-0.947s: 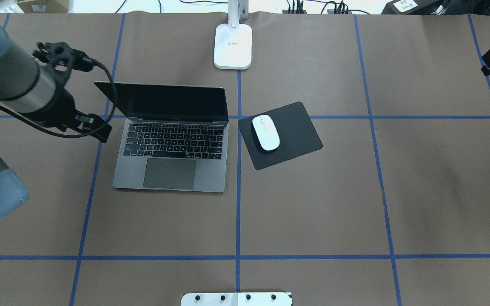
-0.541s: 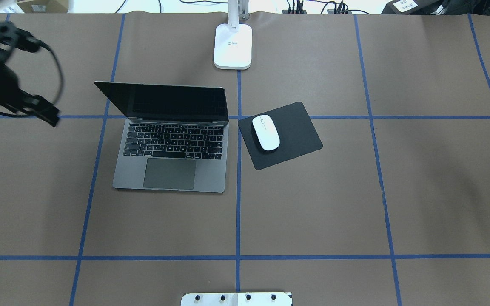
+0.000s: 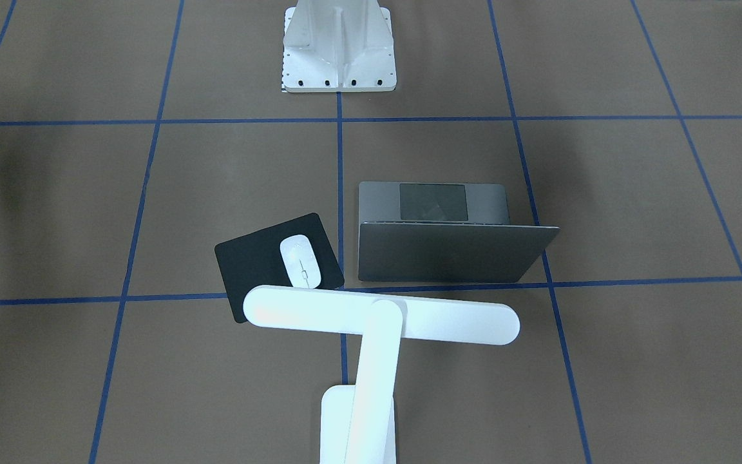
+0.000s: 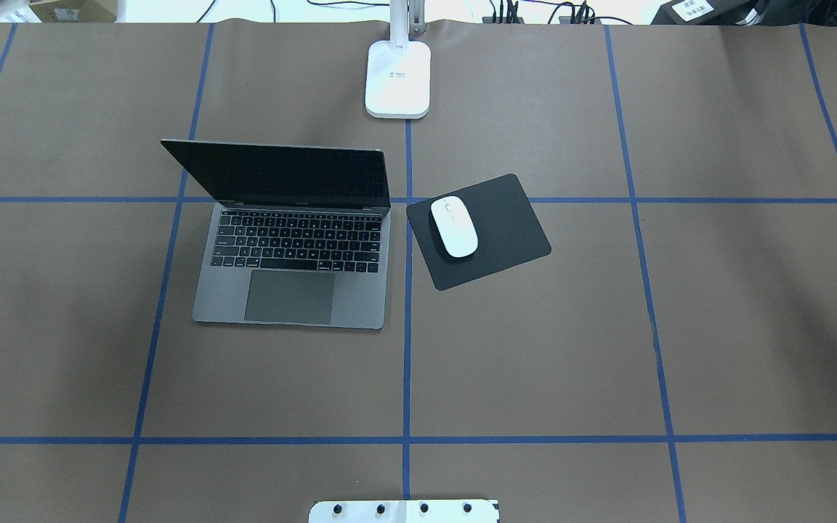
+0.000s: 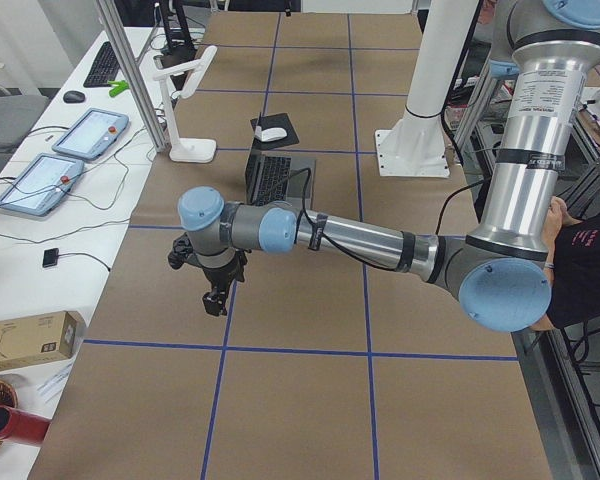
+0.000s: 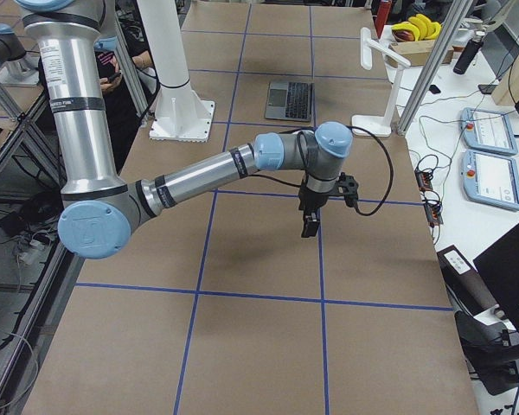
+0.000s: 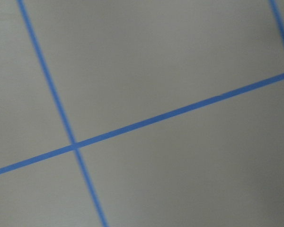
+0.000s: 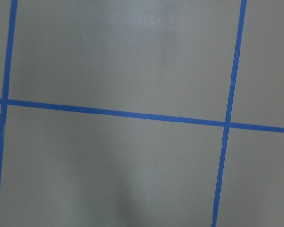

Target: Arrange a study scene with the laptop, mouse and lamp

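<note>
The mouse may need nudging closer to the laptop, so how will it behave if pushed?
The mouse looks glossy and rounded, so a pinch on it may well slip. It seems small and light, so it would likely slide easily across the black mat.

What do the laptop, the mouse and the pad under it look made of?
Laptop: probably metal, matte dark grey with an even, dull sheen. Mouse: likely plastic, glossy white, catching the light. Pad: thin, flat, matte black; rubber or fabric, cannot tell which.
</note>
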`<state>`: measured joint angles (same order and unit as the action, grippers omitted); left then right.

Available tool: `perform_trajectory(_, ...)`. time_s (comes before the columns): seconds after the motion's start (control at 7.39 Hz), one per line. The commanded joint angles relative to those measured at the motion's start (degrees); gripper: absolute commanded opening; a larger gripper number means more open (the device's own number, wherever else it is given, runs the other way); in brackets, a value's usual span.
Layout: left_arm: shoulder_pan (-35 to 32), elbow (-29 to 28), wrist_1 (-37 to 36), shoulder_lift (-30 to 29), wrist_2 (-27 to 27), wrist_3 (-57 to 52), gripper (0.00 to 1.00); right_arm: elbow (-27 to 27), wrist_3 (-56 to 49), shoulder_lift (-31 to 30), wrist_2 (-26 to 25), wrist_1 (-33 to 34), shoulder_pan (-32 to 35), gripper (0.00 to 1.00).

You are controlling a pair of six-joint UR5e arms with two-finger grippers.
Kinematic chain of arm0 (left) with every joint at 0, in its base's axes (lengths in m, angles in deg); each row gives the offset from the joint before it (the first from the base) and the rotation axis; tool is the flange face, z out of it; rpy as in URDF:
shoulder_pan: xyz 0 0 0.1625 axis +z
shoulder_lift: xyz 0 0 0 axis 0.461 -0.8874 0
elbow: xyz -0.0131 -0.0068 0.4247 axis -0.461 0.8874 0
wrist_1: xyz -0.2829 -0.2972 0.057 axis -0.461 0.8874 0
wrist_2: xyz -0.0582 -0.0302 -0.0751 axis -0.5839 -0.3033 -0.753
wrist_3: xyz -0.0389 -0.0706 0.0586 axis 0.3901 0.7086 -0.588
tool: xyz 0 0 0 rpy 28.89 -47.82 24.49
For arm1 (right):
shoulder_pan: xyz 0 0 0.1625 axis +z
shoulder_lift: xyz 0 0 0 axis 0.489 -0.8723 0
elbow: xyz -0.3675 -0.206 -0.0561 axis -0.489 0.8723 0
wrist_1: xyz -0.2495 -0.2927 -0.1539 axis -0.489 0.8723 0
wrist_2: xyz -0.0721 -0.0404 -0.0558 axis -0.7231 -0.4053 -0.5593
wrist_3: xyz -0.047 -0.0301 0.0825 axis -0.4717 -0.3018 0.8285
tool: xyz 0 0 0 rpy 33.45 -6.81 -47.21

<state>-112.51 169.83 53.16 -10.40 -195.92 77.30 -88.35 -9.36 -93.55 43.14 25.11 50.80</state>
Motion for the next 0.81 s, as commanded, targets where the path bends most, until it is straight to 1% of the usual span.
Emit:
perform_trajectory(0.0,-1.24,-3.24,3.69,1.89,-0.12,-0.51,1.0,5.05,0.43,-4.12,0.21,-11.73,0.79,1.0)
perform_trajectory(0.68,-1.51,-3.16,4.75,3.83,-0.12,-0.33,1.0,4.81,0.0,-4.21,0.39,-12.01,1.23,1.0)
